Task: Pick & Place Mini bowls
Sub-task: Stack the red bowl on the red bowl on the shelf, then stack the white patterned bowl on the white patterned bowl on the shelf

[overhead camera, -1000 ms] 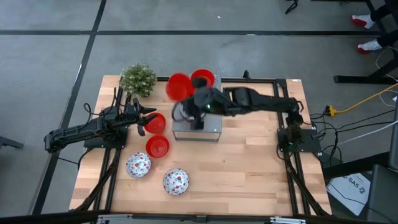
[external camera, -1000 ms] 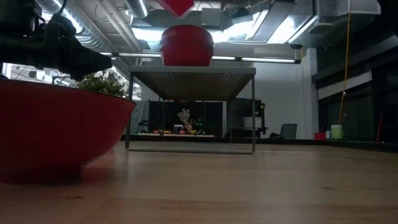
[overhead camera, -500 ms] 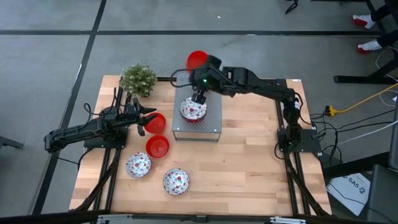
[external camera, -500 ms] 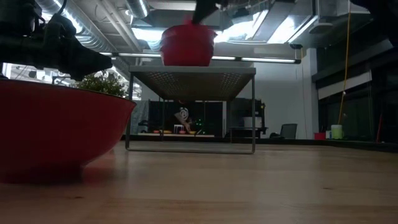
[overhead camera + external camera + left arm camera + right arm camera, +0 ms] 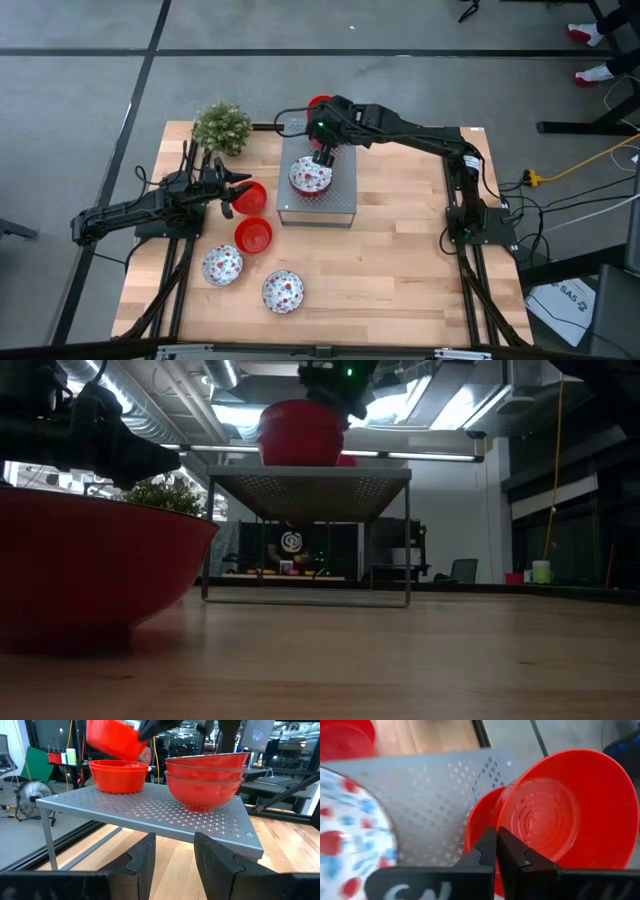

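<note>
The right gripper [image 5: 322,128] is now hanging over the far edge of the grey perforated box [image 5: 340,205], its fingers [image 5: 487,851] pinching the rim of a plain red bowl [image 5: 559,817] that it is holding tilted just above another red bowl [image 5: 482,827] already sitting on the box top; a second ago it was carrying this bowl over the middle of the box, and since then it has been swinging toward the far side, uncovering the speckled bowl stack [image 5: 310,177] resting on the box's middle. That suggests the carried bowl is being nested onto the far red one, so the step in hand is nearly done but not released. The left gripper [image 5: 228,192] is waiting near the bench's left edge, unmoved, its fingers [image 5: 142,862] spread with nothing between them, just beside a red bowl on the bench [image 5: 250,197]. One more red bowl [image 5: 253,236] and two speckled bowls [image 5: 222,266] [image 5: 283,291] are still lying toward the near-left corner, so much of the task seems left
</note>
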{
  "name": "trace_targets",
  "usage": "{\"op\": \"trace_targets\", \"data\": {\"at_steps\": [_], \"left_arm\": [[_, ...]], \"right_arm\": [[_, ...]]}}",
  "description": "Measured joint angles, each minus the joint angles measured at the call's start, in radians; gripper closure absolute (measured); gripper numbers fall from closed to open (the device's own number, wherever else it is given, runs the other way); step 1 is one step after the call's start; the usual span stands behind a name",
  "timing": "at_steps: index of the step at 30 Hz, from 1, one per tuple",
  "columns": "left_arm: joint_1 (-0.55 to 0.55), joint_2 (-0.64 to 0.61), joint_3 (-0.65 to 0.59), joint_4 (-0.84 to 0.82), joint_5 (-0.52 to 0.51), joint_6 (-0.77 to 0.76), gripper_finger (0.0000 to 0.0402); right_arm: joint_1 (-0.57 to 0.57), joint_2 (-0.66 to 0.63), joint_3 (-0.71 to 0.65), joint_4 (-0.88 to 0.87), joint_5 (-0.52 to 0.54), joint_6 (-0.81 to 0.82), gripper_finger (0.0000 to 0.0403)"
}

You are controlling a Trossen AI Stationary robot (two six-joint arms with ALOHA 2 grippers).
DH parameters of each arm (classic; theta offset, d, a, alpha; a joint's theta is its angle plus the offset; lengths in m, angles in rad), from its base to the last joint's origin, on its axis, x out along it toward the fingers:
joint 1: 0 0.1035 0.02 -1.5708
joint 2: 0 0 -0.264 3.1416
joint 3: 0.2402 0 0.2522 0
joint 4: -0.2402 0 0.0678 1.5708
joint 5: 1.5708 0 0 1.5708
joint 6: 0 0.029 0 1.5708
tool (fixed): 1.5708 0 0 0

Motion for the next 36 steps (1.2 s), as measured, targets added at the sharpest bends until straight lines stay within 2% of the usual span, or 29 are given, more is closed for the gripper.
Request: {"op": "trace_targets", "data": {"at_steps": [8, 16, 32, 36], "left_arm": [[0.0, 0.0, 0.0, 0.0, 0.0, 0.0, 0.0272], [0.0, 0.0, 0.0, 0.0, 0.0, 0.0, 0.0272], [0.0, 0.0, 0.0, 0.0, 0.0, 0.0, 0.0272], [0.0, 0.0, 0.0, 0.0, 0.0, 0.0, 0.0272]], "right_arm": [[-0.02, 0.0, -0.102, 0.025, -0.007, 0.004, 0.0397], [-0.02, 0.0, -0.11, 0.039, -0.058, 0.0, 0.0391], [-0.02, -0.005, -0.11, 0.047, -0.058, -0.033, 0.0279], [-0.02, -0.027, -0.11, 0.047, -0.058, -0.058, 0.0261]]}}
